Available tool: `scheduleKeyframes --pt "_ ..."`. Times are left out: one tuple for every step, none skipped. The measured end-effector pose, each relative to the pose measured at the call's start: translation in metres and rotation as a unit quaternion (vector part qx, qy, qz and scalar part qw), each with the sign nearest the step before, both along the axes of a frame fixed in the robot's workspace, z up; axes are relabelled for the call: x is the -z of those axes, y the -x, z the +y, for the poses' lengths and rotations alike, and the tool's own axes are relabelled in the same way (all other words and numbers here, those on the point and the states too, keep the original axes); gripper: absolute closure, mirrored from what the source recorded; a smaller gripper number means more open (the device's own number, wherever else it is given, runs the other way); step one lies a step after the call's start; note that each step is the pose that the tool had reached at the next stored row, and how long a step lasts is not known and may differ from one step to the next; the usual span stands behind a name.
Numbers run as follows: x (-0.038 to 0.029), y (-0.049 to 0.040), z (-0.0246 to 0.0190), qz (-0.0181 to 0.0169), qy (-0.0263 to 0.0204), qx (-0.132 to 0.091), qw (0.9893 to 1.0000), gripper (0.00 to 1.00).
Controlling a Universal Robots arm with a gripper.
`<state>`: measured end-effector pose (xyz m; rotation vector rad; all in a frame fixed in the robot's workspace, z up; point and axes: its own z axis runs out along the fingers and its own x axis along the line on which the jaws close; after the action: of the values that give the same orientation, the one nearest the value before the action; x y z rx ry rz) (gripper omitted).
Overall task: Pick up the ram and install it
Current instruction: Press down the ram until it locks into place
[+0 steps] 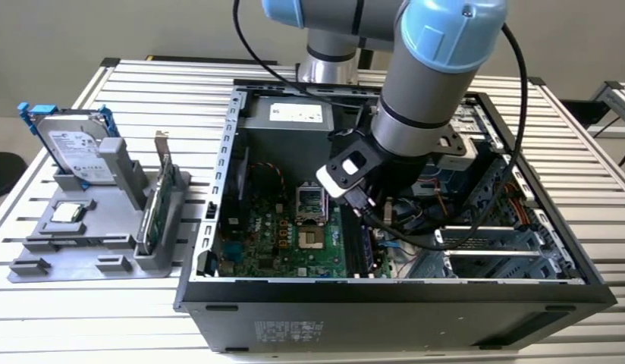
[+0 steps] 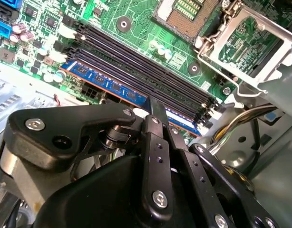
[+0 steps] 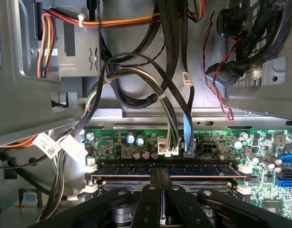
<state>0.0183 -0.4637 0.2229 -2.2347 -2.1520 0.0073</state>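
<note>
The ram (image 3: 198, 169) is a slim dark-blue stick standing on edge in the outermost slot of the green motherboard (image 3: 260, 142), inside the open computer case (image 1: 394, 303). In the second wrist view the ram (image 2: 103, 80) runs alongside the empty black slots (image 2: 136, 61). My gripper (image 3: 160, 172) is shut, its black fingertips (image 2: 155, 111) pinched together on the ram's top edge near its middle. White latches (image 3: 92, 168) sit at the slot ends. In the exterior view the gripper (image 1: 372, 208) reaches down into the case beside the processor socket (image 1: 310, 203).
Bundled cables (image 3: 136, 76) hang just beyond the ram slots. The socket's metal frame (image 2: 246, 42) lies close by. Outside the case, at the exterior view's left, a grey stand (image 1: 90, 250) holds a hard drive in blue rails (image 1: 75, 148) and a green card (image 1: 155, 205).
</note>
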Motion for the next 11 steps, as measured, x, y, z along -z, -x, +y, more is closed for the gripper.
scheduleKeyframes --pt "0.0007 0.0000 0.0000 -0.0001 -0.0002 0.000 1.0000 1.00" --pt "0.0016 0.0000 0.0000 -0.0001 -0.0004 0.000 1.0000 1.00" --pt "0.0029 0.0000 0.0000 -0.0002 -0.0010 0.000 1.0000 1.00" --pt "0.0038 0.0000 0.0000 -0.0002 -0.0012 0.000 1.0000 1.00" --pt "0.0045 0.0000 0.0000 -0.0002 -0.0016 0.000 1.0000 1.00" --pt "0.0053 0.0000 0.0000 -0.0002 -0.0022 0.000 1.0000 1.00" --pt "0.0059 0.0000 0.0001 -0.0001 -0.0025 0.000 1.0000 1.00" --pt "0.0061 -0.0001 0.0003 0.0000 -0.0024 0.000 1.0000 1.00" --pt "0.0060 0.0000 0.0003 0.0003 -0.0024 0.000 1.0000 1.00" --pt "0.0060 -0.0001 0.0003 0.0004 -0.0025 0.000 1.0000 1.00" --pt "0.0060 -0.0001 0.0003 0.0004 -0.0025 0.000 1.0000 1.00"
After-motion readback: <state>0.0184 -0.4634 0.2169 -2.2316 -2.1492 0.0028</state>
